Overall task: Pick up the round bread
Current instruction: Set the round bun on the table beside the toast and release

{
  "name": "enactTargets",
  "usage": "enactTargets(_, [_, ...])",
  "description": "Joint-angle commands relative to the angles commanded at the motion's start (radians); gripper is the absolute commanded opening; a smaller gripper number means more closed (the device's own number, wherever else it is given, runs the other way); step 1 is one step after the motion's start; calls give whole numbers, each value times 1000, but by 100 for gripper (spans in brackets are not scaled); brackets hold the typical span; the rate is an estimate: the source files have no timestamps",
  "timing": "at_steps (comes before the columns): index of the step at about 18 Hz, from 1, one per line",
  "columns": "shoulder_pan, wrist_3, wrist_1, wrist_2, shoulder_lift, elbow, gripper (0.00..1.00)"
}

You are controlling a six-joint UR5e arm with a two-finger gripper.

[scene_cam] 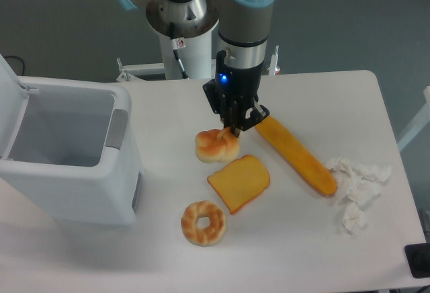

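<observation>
White table (322, 239), grey wall (67, 24) behind, gripper (233, 129) clamped on round bread (216, 146)

1. A bin (64, 155) stands at the table's (282, 253) left side.
2. The bun (216, 146) is above the table, held in the gripper (235, 130).
3. The toast (239, 183) lies just right-front of the bun.
4. The ring bread (203, 222) lies in front of both.
5. A long loaf (296, 152) runs diagonally right of the toast.
6. Crumpled paper (356, 189) lies at the far right.
</observation>
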Motion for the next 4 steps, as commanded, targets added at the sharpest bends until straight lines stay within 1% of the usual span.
enactTargets(4, [0,-6,2,-6,0,0,22])
